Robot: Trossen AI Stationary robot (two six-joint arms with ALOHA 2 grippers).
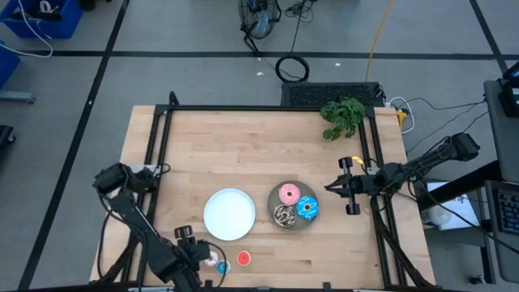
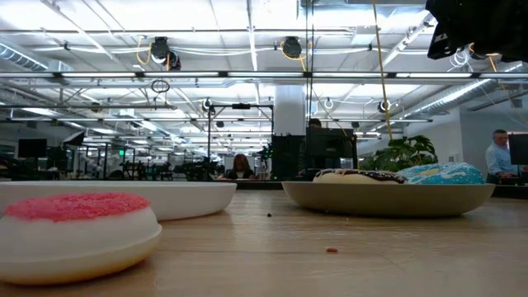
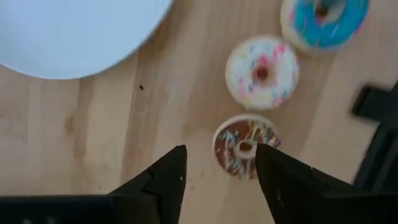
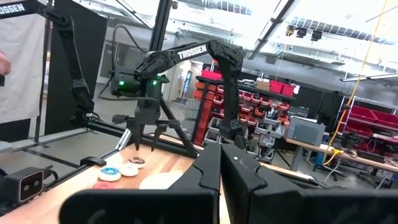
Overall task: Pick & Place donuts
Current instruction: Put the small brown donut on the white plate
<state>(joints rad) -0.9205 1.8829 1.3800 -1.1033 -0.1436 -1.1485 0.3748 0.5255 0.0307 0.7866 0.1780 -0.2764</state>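
Sitting btwn open left fingers [image 3: 219,177]: mini brown donut [image 3: 244,148].

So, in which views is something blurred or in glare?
Low view: the red mini donut up close is soft, ceiling lights glare. Left wrist view: the left gripper fingers and the brown mini donut are slightly blurred.

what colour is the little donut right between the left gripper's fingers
Chocolate brown mini donut with multicoloured sprinkles, seen best in the left wrist view.
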